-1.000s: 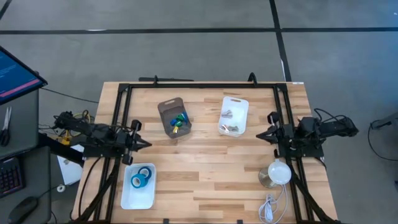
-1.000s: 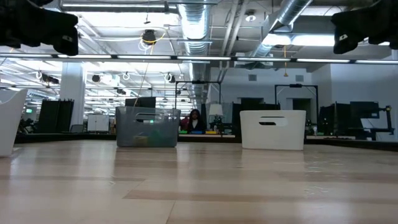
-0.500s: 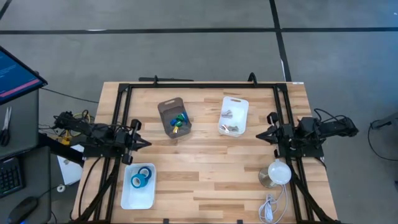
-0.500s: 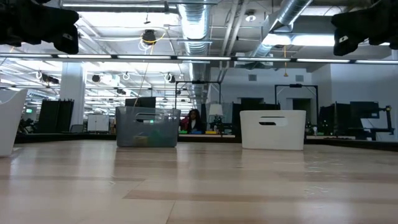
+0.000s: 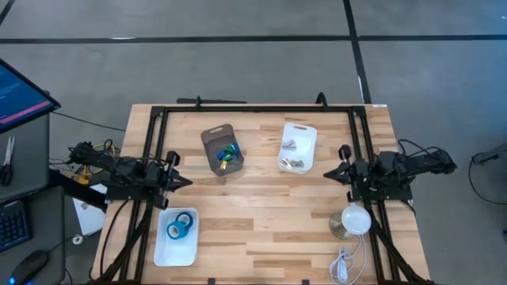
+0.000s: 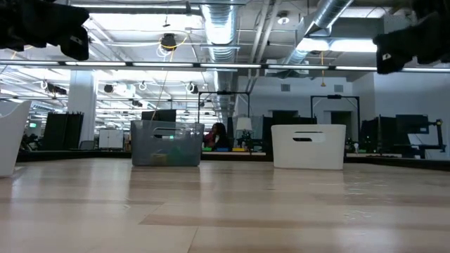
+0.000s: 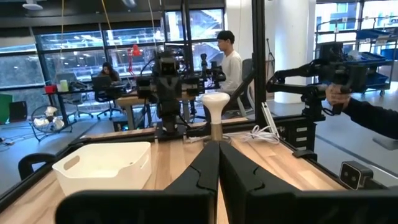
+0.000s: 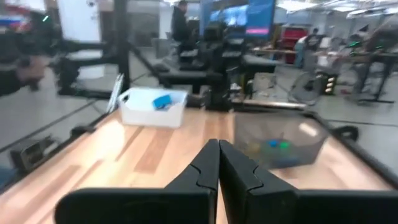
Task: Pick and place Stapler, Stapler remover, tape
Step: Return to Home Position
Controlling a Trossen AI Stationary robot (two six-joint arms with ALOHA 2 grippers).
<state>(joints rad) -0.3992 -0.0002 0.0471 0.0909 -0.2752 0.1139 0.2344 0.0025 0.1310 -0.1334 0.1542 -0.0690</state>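
Both tools [image 7: 219, 145] [image 8: 219, 142] closed, per wrist views

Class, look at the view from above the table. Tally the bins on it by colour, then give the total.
White bins: 2, the bottom white bin and the top white bin
Dark bins: 1, the dark bin
Total: 3 bins
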